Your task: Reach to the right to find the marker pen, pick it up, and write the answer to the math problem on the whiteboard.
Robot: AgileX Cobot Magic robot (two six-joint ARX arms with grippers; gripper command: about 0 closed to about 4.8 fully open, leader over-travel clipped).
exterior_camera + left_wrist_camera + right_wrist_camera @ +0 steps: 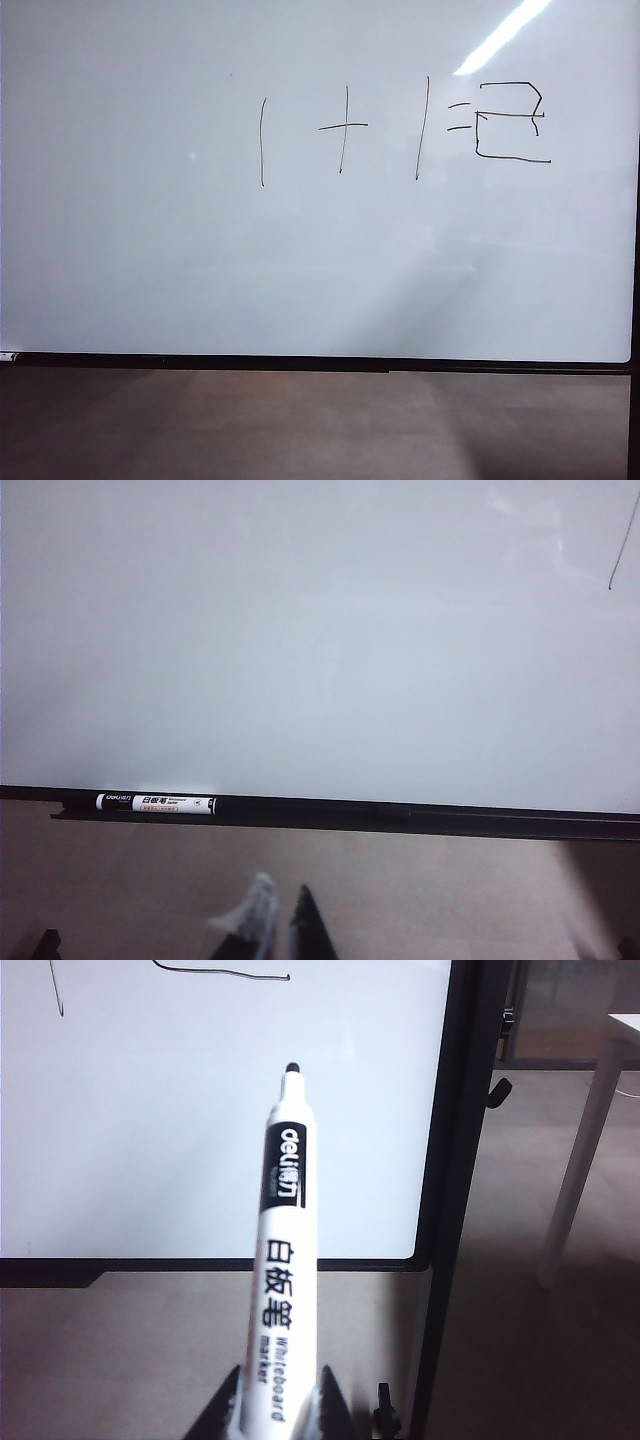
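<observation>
A: Starting at the left, what is there?

B: The left gripper (pixel 280 920) sits low in its wrist view, its two fingers nearly touching, with nothing between them. Ahead of it, a second black-and-white labelled marker (pixel 155 804) lies flat on the black lower frame of the large glossy whiteboard (pixel 320 640).

A: And on the board itself?

B: In the exterior view the whiteboard (pixel 150 250) fills nearly everything. The math problem (pixel 360 130), thin black strokes reading one plus one with two short equals dashes, sits at about one o'clock from the board's middle. Just beside the dashes, toward three o'clock, stands the answer (pixel 512 122), an angular, boxy black two. A brown floor (pixel 300 425) runs below the frame.

A: Where is the pen?

B: The right gripper (pixel 278 1410) is clamped on the marker pen (pixel 283 1260), a slim white barrel with black lettering, its dark tip uncapped and pointing toward the board just below the two, apart from the surface. A white table leg (pixel 580 1160) stands at three o'clock.
</observation>
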